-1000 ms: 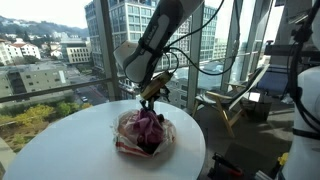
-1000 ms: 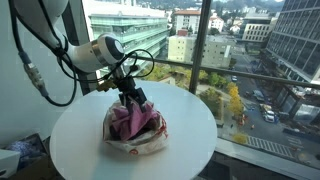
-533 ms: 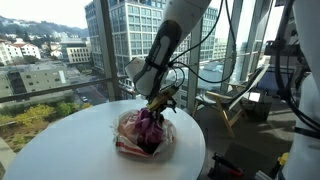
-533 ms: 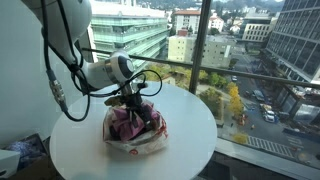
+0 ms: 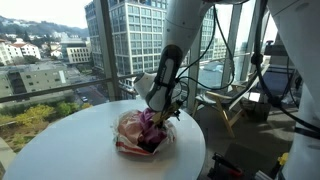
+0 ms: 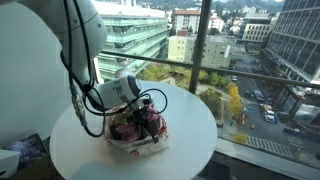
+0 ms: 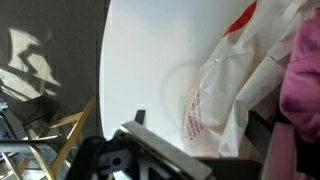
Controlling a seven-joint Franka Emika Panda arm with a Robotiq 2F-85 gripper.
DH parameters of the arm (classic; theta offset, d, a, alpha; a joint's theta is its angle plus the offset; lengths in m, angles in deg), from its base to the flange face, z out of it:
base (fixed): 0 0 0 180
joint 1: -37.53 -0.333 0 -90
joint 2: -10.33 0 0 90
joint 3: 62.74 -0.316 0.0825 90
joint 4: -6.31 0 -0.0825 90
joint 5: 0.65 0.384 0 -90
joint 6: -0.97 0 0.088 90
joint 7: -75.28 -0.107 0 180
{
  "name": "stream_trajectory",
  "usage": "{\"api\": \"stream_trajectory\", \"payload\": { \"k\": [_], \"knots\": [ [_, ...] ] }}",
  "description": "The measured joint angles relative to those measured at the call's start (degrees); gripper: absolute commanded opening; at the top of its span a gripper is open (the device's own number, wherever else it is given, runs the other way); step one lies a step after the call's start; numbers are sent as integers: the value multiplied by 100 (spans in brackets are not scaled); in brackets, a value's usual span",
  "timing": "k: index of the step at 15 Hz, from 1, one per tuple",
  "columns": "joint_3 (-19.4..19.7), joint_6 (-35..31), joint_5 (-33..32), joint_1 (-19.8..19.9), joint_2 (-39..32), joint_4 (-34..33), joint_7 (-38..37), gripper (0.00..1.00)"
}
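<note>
Gripper: the gripper [image 5: 160, 113] sits low at the right-hand edge of the bundle, centre of the frame in an exterior view, pointing down at the table.
Tool state: released. In the wrist view the two dark fingers [image 7: 139, 118] stand wide apart along the lower edge, with crinkled plastic lying between them and nothing pinched.
Plastic bag: a white plastic bag [image 7: 215, 95] with red print fills the centre right of the wrist view. In both exterior views it lies slumped and open near the middle of the tabletop [image 6: 128, 141].
Pink cloth: a pink cloth [image 5: 148, 128] is bunched inside the bag and rises above its rim. It shows as a pink mass at the far right edge of the wrist view [image 7: 305, 70].
Contact: the fingers are right at the bag's side. Whether they touch the cloth itself cannot be told.
Table: a round white table [image 5: 60, 150] carries the bag. Its bare top takes up the upper middle of the wrist view.
Arm: the white arm [image 6: 85, 60] comes down from the upper left of the frame in an exterior view.
Surroundings: a wooden chair [image 7: 55, 125] stands at the lower left of the wrist view. Tall windows [image 6: 215, 40] with city buildings beyond them run behind the table.
</note>
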Motion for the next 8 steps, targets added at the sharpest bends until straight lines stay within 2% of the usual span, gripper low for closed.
{"api": "stream_trajectory", "payload": {
  "k": [3,8],
  "knots": [
    [127,-178,-102,55,-60,60,-227,100],
    [159,-1130,-327,87,-195,193,-620,100]
  ]
}}
